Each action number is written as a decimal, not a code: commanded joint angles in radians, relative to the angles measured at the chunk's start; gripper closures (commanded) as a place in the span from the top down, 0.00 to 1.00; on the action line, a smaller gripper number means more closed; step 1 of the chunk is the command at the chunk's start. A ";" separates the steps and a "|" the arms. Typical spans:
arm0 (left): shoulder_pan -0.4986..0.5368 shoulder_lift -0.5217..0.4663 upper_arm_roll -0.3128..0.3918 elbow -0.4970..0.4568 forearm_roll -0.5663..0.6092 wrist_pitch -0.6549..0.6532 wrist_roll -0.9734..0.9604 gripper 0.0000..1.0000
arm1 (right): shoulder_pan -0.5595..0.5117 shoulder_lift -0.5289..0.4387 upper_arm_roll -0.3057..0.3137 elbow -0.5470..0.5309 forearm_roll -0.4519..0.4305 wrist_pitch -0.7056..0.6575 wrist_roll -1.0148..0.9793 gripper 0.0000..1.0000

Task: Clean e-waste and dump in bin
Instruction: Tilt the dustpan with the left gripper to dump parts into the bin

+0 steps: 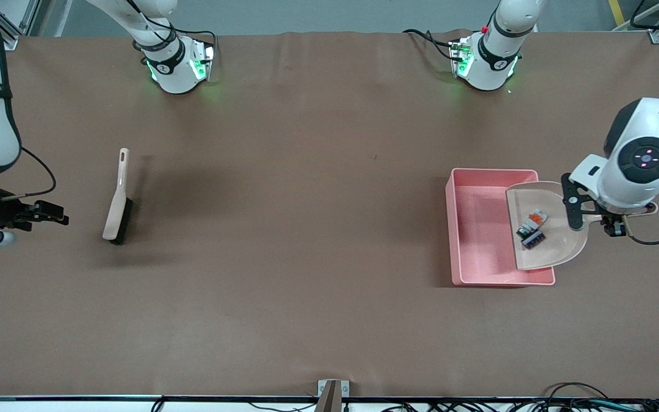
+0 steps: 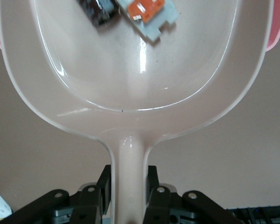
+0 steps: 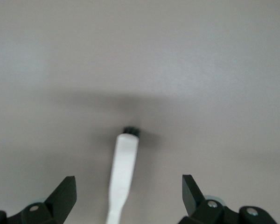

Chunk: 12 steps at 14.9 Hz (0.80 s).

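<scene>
My left gripper (image 1: 610,220) is shut on the handle (image 2: 129,177) of the beige dustpan (image 1: 552,246) and holds it in the air, its scoop over the bin's end toward the left arm's end of the table. The e-waste lies in the scoop: a white-grey part with a green end (image 1: 532,222) (image 2: 149,14) and a dark block (image 1: 534,240) (image 2: 100,11). The pink bin (image 1: 481,229) stands on the table under the dustpan, and its rim shows in the left wrist view (image 2: 277,37). My right gripper (image 1: 58,218) (image 3: 129,196) is open and empty at the right arm's end of the table.
A hand brush (image 1: 118,200) with a beige handle and black bristles lies on the brown table (image 1: 306,229) near my right gripper. Its handle (image 3: 123,177) points between the open fingers in the right wrist view. Cables run along the table's front edge.
</scene>
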 commanded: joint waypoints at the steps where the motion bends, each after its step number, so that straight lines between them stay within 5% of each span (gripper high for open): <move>1: -0.022 -0.029 -0.005 0.029 0.018 -0.045 -0.004 0.14 | 0.017 -0.088 0.003 0.031 0.056 -0.079 0.063 1.00; 7: -0.077 -0.018 0.000 0.104 0.090 -0.122 -0.016 0.15 | 0.020 -0.364 0.004 0.008 0.061 -0.224 0.132 1.00; 12: -0.083 -0.020 -0.063 0.201 -0.012 -0.125 -0.028 0.15 | 0.019 -0.487 0.070 0.017 -0.001 -0.330 0.150 1.00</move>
